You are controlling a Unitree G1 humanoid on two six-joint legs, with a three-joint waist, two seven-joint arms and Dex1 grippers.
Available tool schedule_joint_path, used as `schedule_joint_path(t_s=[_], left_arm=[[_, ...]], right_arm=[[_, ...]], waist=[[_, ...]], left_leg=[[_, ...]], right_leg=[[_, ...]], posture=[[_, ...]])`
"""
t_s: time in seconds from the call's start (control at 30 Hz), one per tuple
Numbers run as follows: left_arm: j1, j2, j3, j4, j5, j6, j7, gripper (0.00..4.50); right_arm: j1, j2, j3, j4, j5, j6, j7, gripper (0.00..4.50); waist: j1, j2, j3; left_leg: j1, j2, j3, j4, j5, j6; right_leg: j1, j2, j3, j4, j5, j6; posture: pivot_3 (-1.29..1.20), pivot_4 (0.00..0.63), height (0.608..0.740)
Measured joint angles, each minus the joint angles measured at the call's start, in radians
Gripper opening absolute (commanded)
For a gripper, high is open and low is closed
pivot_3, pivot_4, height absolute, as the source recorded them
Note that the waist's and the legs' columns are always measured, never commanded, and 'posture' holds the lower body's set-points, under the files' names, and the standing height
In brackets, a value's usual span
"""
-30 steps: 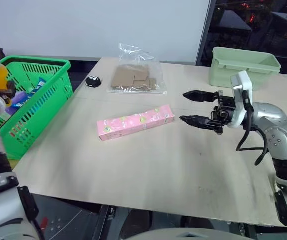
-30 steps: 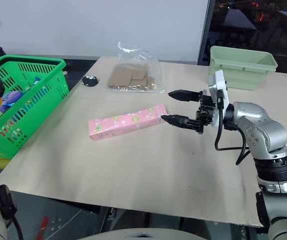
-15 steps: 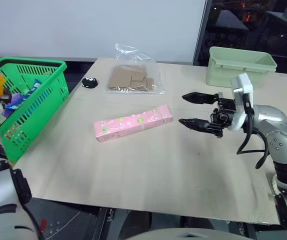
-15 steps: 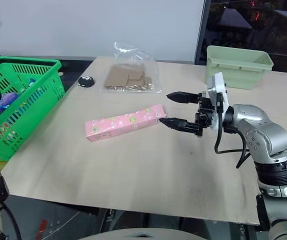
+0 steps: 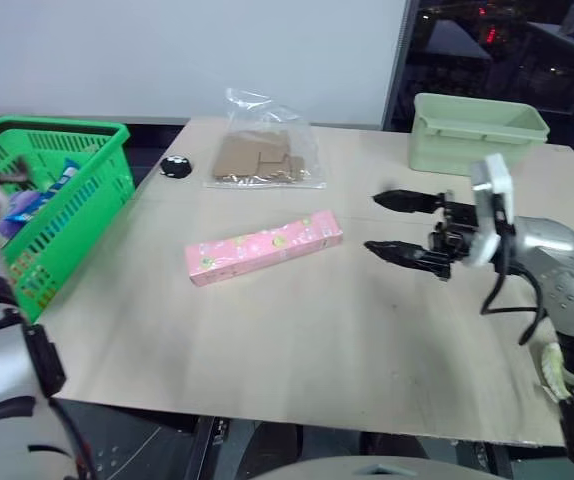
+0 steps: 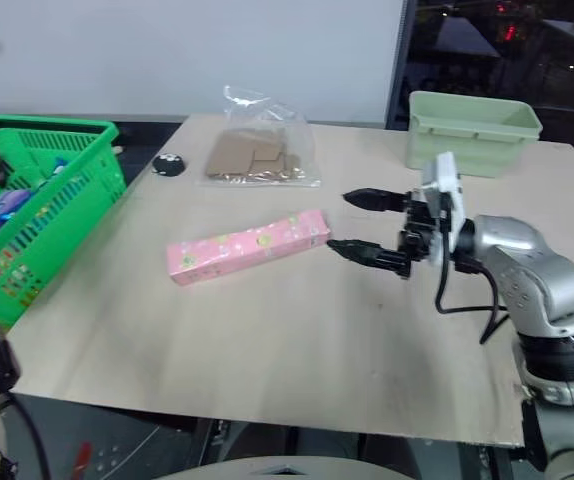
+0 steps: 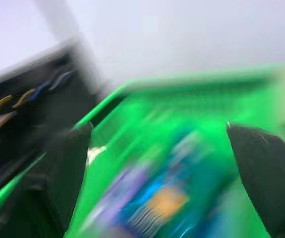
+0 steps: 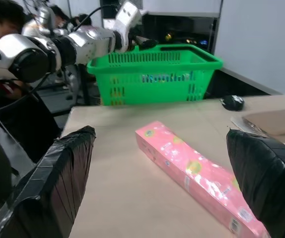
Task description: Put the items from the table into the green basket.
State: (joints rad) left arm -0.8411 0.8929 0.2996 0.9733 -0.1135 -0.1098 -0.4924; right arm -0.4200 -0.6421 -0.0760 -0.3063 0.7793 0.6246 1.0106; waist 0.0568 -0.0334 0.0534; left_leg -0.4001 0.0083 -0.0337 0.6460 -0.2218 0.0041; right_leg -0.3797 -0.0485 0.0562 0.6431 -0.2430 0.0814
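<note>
The long pink box lies aslant in the middle of the table. My right gripper hovers open just to the box's right, pointing at its end without touching it; the right wrist view shows the box between the spread fingers and beyond them. The green basket stands off the table's left edge with colourful packets inside. My left gripper is over the basket, open with nothing between its fingers, and it also shows above the basket's rim. An orange blur lies among the contents.
A clear bag of brown cardboard pieces and a small black disc sit at the table's far side. A pale sage tub stands at the far right corner. A person is beyond the basket.
My left gripper held an orange bottle with a blue cap above the basket; now it stands open over the basket with nothing in it. The right gripper and the pink box have stayed put.
</note>
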Motion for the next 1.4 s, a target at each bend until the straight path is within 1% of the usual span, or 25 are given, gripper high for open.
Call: schedule_joint_path(t_s=[0.03, 0.1, 0.17, 0.23, 0.3, 0.4, 0.47, 0.57, 0.67, 0.7, 1.03, 1.1, 1.13, 1.17, 1.23, 1.27, 1.37, 1.4], left_arm=[[0.009, -0.029, -0.042, -0.080, -0.028, 0.021, -0.131, 4.46], [0.033, -0.036, -0.087, -0.158, -0.043, 0.058, -0.250, 4.46], [0.080, -0.030, -0.167, -0.284, -0.049, 0.122, -0.418, 4.46], [0.112, -0.018, -0.249, -0.367, -0.046, 0.173, -0.557, 4.46], [0.130, -0.004, -0.311, -0.436, -0.046, 0.217, -0.674, 4.46], [0.135, 0.010, -0.388, -0.488, -0.027, 0.252, -0.791, 4.46], [0.134, 0.004, -0.431, -0.500, -0.004, 0.265, -0.818, 4.46], [0.133, -0.030, -0.481, -0.501, 0.045, 0.275, -0.814, 4.46], [0.133, -0.060, -0.509, -0.501, 0.078, 0.295, -0.791, 4.46], [0.135, -0.062, -0.515, -0.501, 0.086, 0.300, -0.790, 4.46], [0.150, -0.082, -0.590, -0.487, 0.220, 0.317, -0.742, 4.46], [0.146, -0.093, -0.600, -0.474, 0.242, 0.314, -0.725, 3.96], [0.144, -0.096, -0.601, -0.471, 0.247, 0.313, -0.721, 3.89], [0.139, -0.099, -0.602, -0.468, 0.251, 0.314, -0.718, 3.37], [0.136, -0.101, -0.601, -0.468, 0.253, 0.317, -0.714, 2.55], [0.136, -0.101, -0.600, -0.468, 0.253, 0.317, -0.713, 2.04], [0.135, -0.100, -0.590, -0.469, 0.252, 0.316, -0.713, 0.73], [0.135, -0.100, -0.585, -0.469, 0.252, 0.313, -0.713, 0.45]], right_arm=[[0.031, -0.014, -0.013, -0.021, 0.001, 0.001, -0.004, 4.50], [0.065, -0.029, -0.020, -0.038, -0.001, 0.001, -0.007, 4.50], [0.140, -0.069, -0.037, -0.058, -0.013, 0.002, -0.014, 4.50], [0.206, -0.102, -0.056, -0.070, -0.036, -0.001, -0.019, 4.50], [0.259, -0.125, -0.074, -0.077, -0.058, -0.007, -0.024, 4.50], [0.314, -0.130, -0.106, -0.088, -0.066, -0.009, -0.041, 4.50], [0.337, -0.130, -0.128, -0.110, -0.064, -0.009, -0.055, 4.50], [0.357, -0.131, -0.143, -0.134, -0.065, -0.014, -0.070, 4.50], [0.377, -0.131, -0.141, -0.151, -0.070, -0.017, -0.079, 4.50], [0.377, -0.131, -0.141, -0.153, -0.070, -0.017, -0.080, 4.50], [0.377, -0.138, -0.141, -0.158, -0.068, -0.016, -0.086, 4.50], [0.377, -0.138, -0.141, -0.160, -0.067, -0.016, -0.087, 4.50], [0.377, -0.138, -0.141, -0.161, -0.067, -0.016, -0.087, 4.50], [0.377, -0.138, -0.141, -0.163, -0.067, -0.016, -0.087, 4.50], [0.377, -0.138, -0.139, -0.163, -0.067, -0.016, -0.087, 4.50], [0.377, -0.138, -0.138, -0.163, -0.067, -0.016, -0.087, 4.50], [0.377, -0.138, -0.136, -0.163, -0.069, -0.018, -0.084, 4.50], [0.376, -0.138, -0.135, -0.163, -0.069, -0.020, -0.082, 4.50]], waist=[[-0.004, 0.000, 0.000], [-0.023, 0.000, 0.000], [-0.047, 0.001, -0.001], [-0.076, 0.002, 0.000], [-0.101, 0.002, 0.000], [-0.127, 0.005, 0.000], [-0.138, 0.008, 0.000], [-0.153, 0.008, 0.000], [-0.159, 0.008, 0.000], [-0.161, 0.008, 0.000], [-0.181, 0.008, 0.000], [-0.182, 0.008, 0.000], [-0.182, 0.008, 0.000], [-0.181, 0.008, 0.000], [-0.180, 0.008, 0.000], [-0.180, 0.008, 0.000], [-0.179, 0.009, 0.000], [-0.179, 0.010, -0.001]], left_leg=[[-0.001, 0.000, 0.001, 0.001, 0.000, 0.000], [-0.002, 0.000, 0.002, 0.001, 0.000, 0.000], [-0.002, 0.000, 0.002, 0.001, 0.000, 0.001], [-0.001, 0.002, 0.002, 0.001, 0.000, 0.001], [0.000, 0.003, 0.002, 0.001, 0.000, 0.001], [0.001, 0.004, 0.003, 0.001, 0.000, 0.001], [0.002, 0.004, 0.004, 0.001, 0.000, 0.001], [0.001, 0.003, 0.004, 0.003, 0.000, 0.001], [0.001, 0.003, 0.005, 0.003, 0.000, 0.001], [0.001, 0.003, 0.005, 0.003, 0.000, 0.001], [0.001, 0.003, 0.004, 0.003, 0.000, 0.001], [0.001, 0.003, 0.004, 0.003, 0.000, 0.001], [0.001, 0.003, 0.004, 0.003, 0.000, 0.001], [0.001, 0.003, 0.004, 0.003, 0.000, 0.001], [0.001, 0.003, 0.004, 0.003, 0.000, 0.001], [0.001, 0.003, 0.004, 0.003, 0.000, 0.001], [0.002, 0.003, 0.004, 0.003, 0.000, 0.001], [0.002, 0.003, 0.004, 0.003, 0.000, 0.001]], right_leg=[[0.000, 0.000, 0.000, 0.000, 0.000, 0.000], [0.000, 0.000, 0.002, 0.000, 0.000, 0.000], [0.000, 0.000, 0.003, 0.000, 0.000, 0.000], [-0.001, 0.001, 0.003, 0.001, 0.000, 0.000], [-0.001, 0.002, 0.003, 0.001, -0.001, 0.000], [0.000, 0.003, 0.005, 0.002, -0.002, -0.003], [0.000, 0.003, 0.006, 0.003, -0.003, -0.004], [0.000, 0.003, 0.007, 0.003, -0.004, -0.002], [0.000, 0.003, 0.009, 0.003, -0.003, -0.001], [-0.001, 0.003, 0.009, 0.003, -0.002, 0.001], [-0.001, 0.003, 0.009, 0.003, -0.002, 0.001], [-0.001, 0.003, 0.009, 0.003, -0.002, 0.001], [-0.001, 0.003, 0.009, 0.003, -0.002, 0.001], [-0.001, 0.003, 0.009, 0.003, -0.002, 0.001], [-0.001, 0.003, 0.009, 0.003, -0.002, 0.001], [-0.001, 0.003, 0.009, 0.003, -0.002, 0.001], [0.000, 0.003, 0.009, 0.003, -0.002, 0.001], [0.000, 0.003, 0.009, 0.003, -0.002, 0.001]], posture=[[-0.01, 0.000, 0.740], [-0.04, 0.000, 0.740], [-0.05, 0.000, 0.740], [-0.07, 0.000, 0.740], [-0.09, 0.000, 0.740], [-0.12, 0.000, 0.740], [-0.14, 0.000, 0.740], [-0.14, 0.000, 0.740], [-0.14, 0.000, 0.740], [-0.18, 0.000, 0.740], [-0.18, 0.000, 0.740], [-0.17, 0.000, 0.740], [-0.17, 0.000, 0.740], [-0.17, 0.000, 0.740], [-0.17, 0.000, 0.740], [-0.17, 0.000, 0.740], [-0.16, 0.000, 0.740], [-0.16, 0.000, 0.740]])
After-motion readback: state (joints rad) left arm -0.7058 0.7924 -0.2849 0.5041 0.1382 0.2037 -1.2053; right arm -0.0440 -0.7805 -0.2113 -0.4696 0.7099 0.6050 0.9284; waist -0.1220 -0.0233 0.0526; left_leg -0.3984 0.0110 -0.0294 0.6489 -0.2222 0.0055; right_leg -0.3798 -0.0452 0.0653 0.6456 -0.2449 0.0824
